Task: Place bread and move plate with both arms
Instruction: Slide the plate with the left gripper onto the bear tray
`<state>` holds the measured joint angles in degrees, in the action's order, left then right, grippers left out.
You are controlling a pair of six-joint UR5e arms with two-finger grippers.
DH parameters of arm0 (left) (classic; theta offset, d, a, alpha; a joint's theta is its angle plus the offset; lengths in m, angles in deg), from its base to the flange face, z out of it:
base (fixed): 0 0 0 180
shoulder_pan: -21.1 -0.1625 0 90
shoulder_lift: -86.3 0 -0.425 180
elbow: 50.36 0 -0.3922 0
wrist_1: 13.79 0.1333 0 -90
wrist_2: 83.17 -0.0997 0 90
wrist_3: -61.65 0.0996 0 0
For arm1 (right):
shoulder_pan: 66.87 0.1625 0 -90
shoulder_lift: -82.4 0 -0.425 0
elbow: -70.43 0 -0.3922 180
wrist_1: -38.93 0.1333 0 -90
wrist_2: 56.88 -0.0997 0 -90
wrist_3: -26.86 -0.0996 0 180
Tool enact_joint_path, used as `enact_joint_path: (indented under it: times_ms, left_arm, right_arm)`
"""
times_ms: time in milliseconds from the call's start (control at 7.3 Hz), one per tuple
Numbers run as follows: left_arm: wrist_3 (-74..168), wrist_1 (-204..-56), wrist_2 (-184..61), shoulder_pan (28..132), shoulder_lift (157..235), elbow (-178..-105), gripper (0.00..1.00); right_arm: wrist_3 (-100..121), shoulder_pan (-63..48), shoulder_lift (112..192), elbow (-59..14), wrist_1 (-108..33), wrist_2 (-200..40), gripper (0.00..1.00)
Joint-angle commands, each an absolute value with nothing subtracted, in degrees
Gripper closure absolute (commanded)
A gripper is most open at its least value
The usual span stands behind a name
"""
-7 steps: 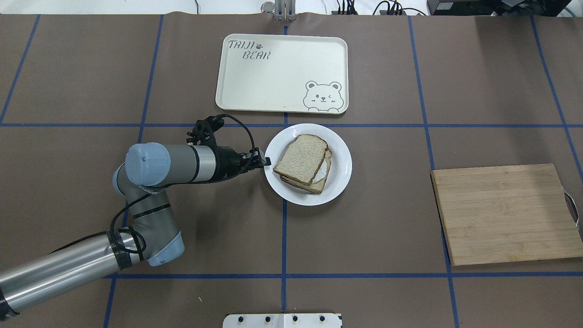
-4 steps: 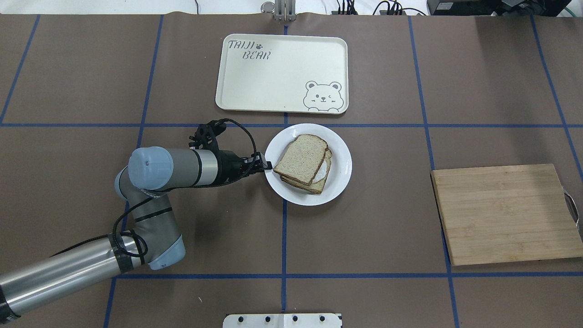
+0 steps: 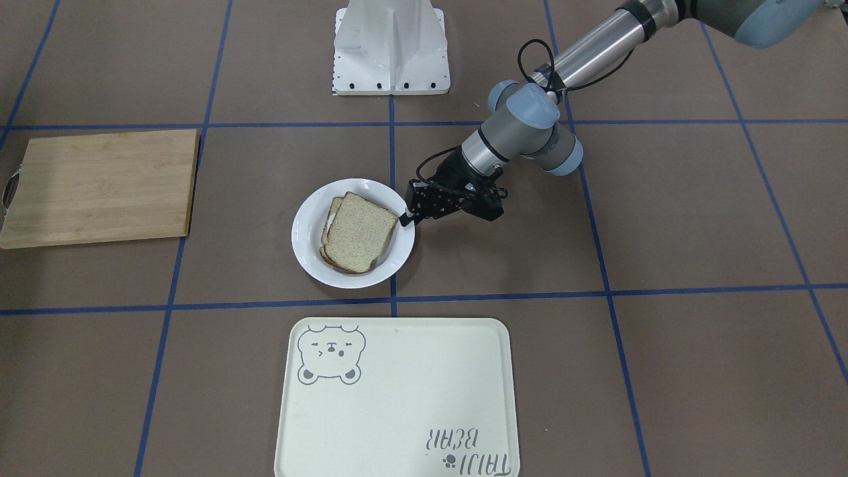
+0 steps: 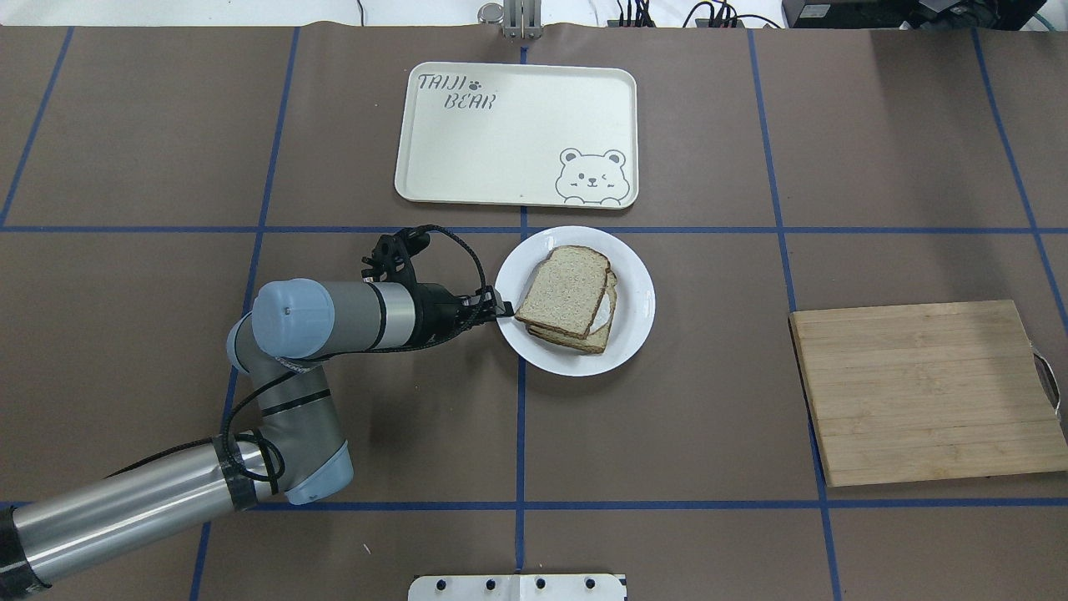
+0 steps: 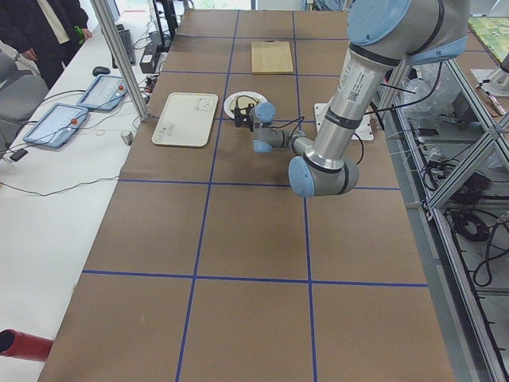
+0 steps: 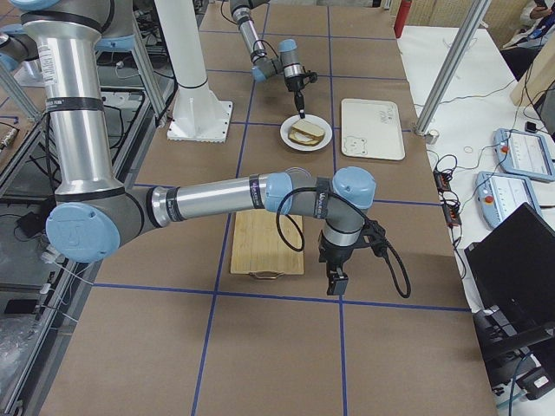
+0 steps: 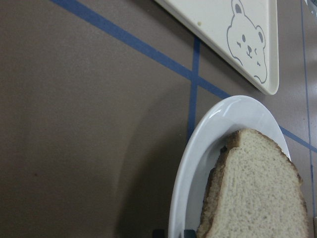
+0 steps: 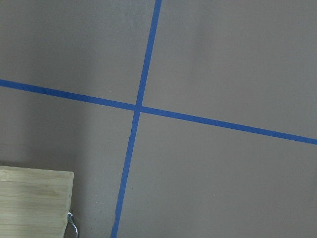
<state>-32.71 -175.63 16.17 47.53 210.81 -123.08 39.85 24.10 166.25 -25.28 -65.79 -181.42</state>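
The white plate (image 4: 636,321) sits mid-table, just in front of the tray. The plain bread (image 4: 567,288) lies on top of a second slice (image 4: 584,342) with white egg showing between them. My left gripper (image 4: 503,310) is at the plate's left rim, its tips either side of the rim, shut on it. In the front view the gripper (image 3: 405,217) meets the plate (image 3: 305,232) beside the bread (image 3: 361,232). The left wrist view shows the rim (image 7: 198,148) and the bread (image 7: 257,193). My right gripper (image 6: 334,282) hangs beside the cutting board; I cannot tell its state.
A cream bear tray (image 4: 517,133) lies beyond the plate. A wooden cutting board (image 4: 926,392) lies at the right, and its corner shows in the right wrist view (image 8: 29,198). The robot's white base mount (image 3: 391,46) is at the near edge.
My left gripper has moved right and slightly nearer the robot. The plate with both slices has shifted a little to the right with it.
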Motion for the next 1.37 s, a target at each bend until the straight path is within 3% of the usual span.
enact_joint_path:
  times_ms: [0,274,1232]
  left_arm:
    - [-32.65,-175.94,15.45,46.94,211.02,-122.52,0.89]
    - [-32.74,-176.21,15.45,46.76,211.11,-122.78,1.0]
    - [-40.11,-185.09,14.75,47.81,210.49,-124.27,1.0]
  right_arm:
    - [39.78,24.1,166.25,-25.28,-65.75,-181.51,0.0]
    - [39.78,24.1,166.25,-25.28,-65.66,-181.42,0.0]
    - [39.78,24.1,166.95,-25.1,-65.66,-182.21,0.0]
